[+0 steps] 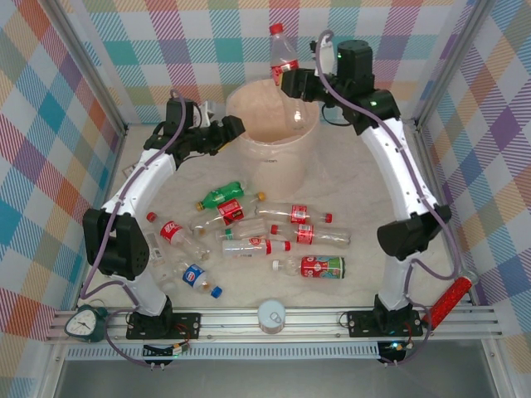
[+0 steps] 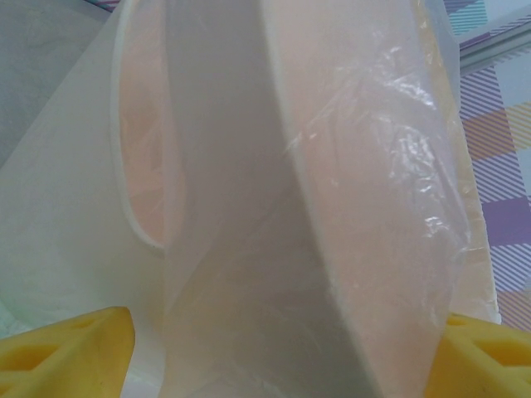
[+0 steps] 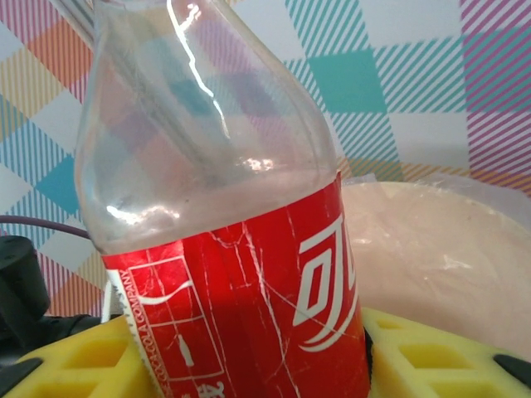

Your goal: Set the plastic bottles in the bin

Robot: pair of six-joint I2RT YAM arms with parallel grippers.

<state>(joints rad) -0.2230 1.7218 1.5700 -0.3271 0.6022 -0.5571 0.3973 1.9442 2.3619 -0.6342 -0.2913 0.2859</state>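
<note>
Showing the right fingers [image 1: 292, 84] clenched on a clear bottle [image 1: 284, 65], upper centre of the overhead frame, with its lower end overlapping the mouth of the bin [image 1: 274, 170]. Held near upright, red cap topmost. Seen from the right wrist as a smooth, glossy shoulder above a creased red label, with yellow moulded pads [image 3: 75, 365] with square recesses pressed at either side; cap and base cut off by the frame.

Rendering the bin as a round cream bucket with a thick rolled rim, lined with crinkled transparent film, at the back of the pale, grainy table [image 1: 365, 207].

Placing the left fingers [image 1: 236, 127] at the bin's left rim. Spread wide at the lower corners of the left wrist view, with pale wall and film filling the gap; whether pressing on the bin or released cannot be told.

Lying on their sides mid-frame below the bin, the loose bottles [image 1: 265, 245]: mostly clear with red labels, plus a green bottle [image 1: 220, 196] and a blue-labelled bottle [image 1: 197, 276]. Overlapping in the cluster, so hard to count.
</note>
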